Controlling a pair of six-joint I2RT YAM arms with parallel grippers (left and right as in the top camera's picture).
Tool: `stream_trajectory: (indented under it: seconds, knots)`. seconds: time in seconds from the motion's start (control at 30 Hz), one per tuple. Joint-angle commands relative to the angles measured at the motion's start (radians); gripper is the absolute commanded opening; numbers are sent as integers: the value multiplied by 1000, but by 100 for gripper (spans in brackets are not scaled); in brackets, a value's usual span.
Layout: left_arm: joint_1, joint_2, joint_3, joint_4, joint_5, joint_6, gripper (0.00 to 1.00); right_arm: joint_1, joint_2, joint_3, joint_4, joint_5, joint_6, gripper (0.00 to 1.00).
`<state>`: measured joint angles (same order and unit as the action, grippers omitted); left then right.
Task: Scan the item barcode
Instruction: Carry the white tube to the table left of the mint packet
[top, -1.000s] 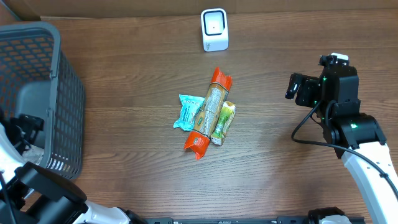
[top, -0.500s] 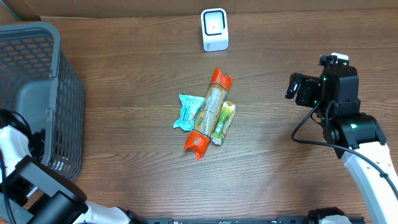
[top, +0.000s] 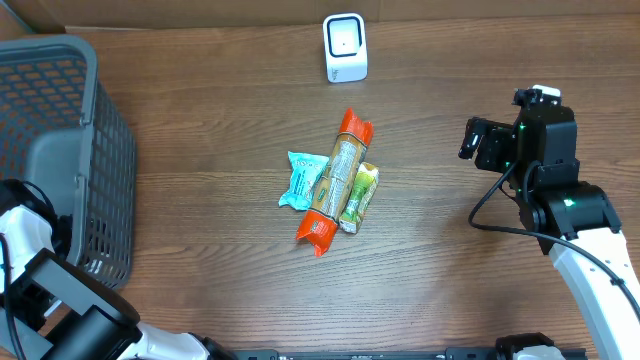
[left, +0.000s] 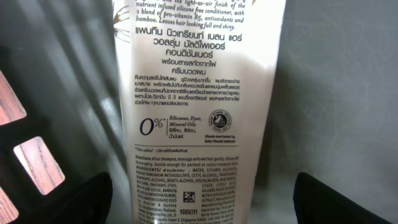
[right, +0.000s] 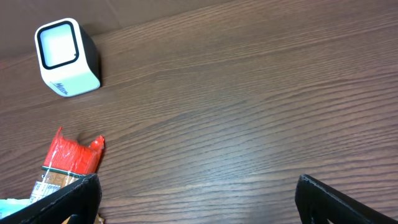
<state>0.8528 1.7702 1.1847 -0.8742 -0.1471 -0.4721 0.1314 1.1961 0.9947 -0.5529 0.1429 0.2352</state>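
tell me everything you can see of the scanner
The scanner is a small white box with rounded corners, plastic by the look, with a pale rounded-square window on its face and a dark side. Blue lettering below the window is too small to read. It stands on the wooden table near the far edge, apart from the snacks, nothing else touching it.
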Motion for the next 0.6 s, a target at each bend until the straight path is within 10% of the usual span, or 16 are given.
stream_trajectory:
  seconds: [0.0,0.33,0.57]
  knots:
    - [4,67,-5,8,3,4,83,-3,-3,21,5,11,5,100]
    - [4,109,35,11,14,19,7,-3,-3,21,5,11,5,100]
    - [-24,105,334,-111,96,97,4,-3,-3,21,5,11,5,100]
